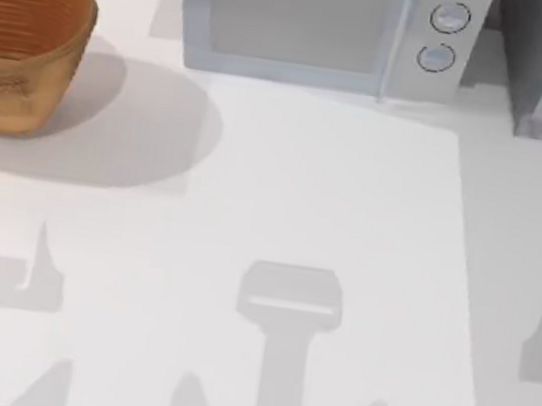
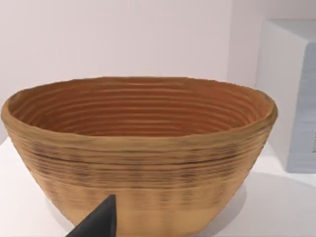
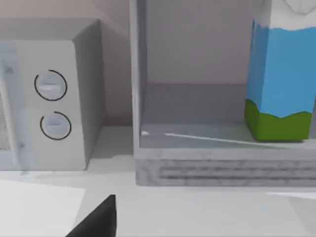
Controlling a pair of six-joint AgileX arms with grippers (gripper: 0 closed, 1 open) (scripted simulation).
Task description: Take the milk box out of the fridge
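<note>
The white bench (image 1: pixel 279 214) stood against a pale wall. The milk box (image 3: pixel 281 74), blue and white above a green base, stood upright inside the fridge (image 3: pixel 140 98), beside the microwave (image 1: pixel 316 28). The basket (image 1: pixel 21 42) looked empty. I cannot tell either gripper's state.

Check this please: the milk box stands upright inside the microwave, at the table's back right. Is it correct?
Not quite. The milk box stands upright inside the fridge, not the microwave, which sits beside the fridge. The right wrist view shows it; the rest of the statement holds.
</note>
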